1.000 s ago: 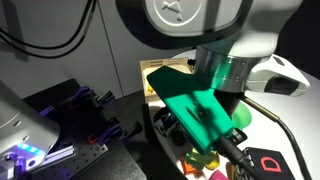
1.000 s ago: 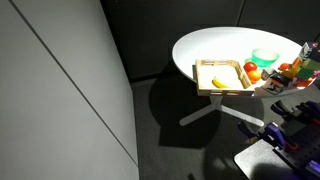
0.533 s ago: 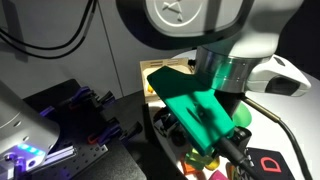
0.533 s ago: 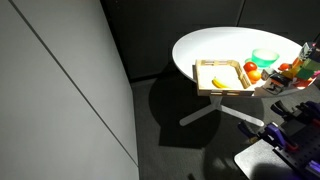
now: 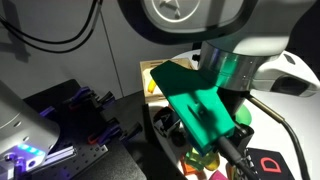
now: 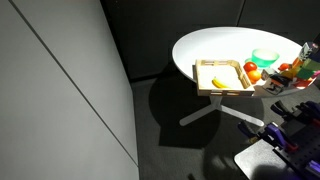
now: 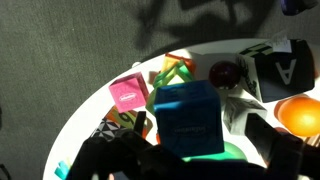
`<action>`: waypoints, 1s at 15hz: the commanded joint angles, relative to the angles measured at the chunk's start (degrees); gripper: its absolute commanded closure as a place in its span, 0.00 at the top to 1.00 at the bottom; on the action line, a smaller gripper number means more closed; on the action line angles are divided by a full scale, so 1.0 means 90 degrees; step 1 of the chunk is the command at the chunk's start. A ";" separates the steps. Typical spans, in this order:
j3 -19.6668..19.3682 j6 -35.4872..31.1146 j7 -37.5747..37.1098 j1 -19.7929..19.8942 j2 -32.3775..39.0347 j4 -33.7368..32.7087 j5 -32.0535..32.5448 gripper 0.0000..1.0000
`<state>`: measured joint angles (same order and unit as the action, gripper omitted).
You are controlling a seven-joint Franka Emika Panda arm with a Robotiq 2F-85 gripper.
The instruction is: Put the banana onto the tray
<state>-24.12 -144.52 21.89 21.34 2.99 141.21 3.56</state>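
I see the arm [image 5: 235, 45] very close in an exterior view. Its fat white joint fills the top of the picture. The wrist under it leans down toward 7 o'clock. A green plate [image 5: 200, 100] sits on the wrist, and a black cable [image 5: 235, 150] runs off toward 5 o'clock.

In the wrist view the gripper [image 7: 185, 165] is only dark, blurry shapes along the bottom edge. Its fingers are wide apart. Right above it, at 12 o'clock, is a blue cube [image 7: 185, 118]. A pink block [image 7: 128, 95] lies at 10 o'clock from the cube. A dark red fruit [image 7: 225, 73] is at 1 o'clock, and an orange fruit [image 7: 300, 115] is at 3 o'clock.

The banana [image 6: 220, 82] lies flat inside the wooden tray [image 6: 235, 72]. The tray sits on the round white table [image 6: 200, 45], near its 6 o'clock edge. The banana's long side runs from about 10 o'clock to 4 o'clock. It is too small for me to tell its two tips apart. A green bowl [image 6: 264, 57] stands at 2 o'clock from the tray. A red fruit [image 6: 250, 68] sits just beside the tray's 3 o'clock rim.
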 commanded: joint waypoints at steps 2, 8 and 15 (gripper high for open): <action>0.0089 0.0294 0.0240 0.0096 -0.0275 -0.0125 -0.0132 1.00; 0.0173 0.0776 0.0154 -0.0002 -0.0615 -0.0227 -0.0074 1.00; 0.0449 0.1824 0.0065 -0.0243 -0.1148 -0.0329 0.0097 1.00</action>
<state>-20.92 -133.00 22.43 19.99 -4.37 138.99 3.28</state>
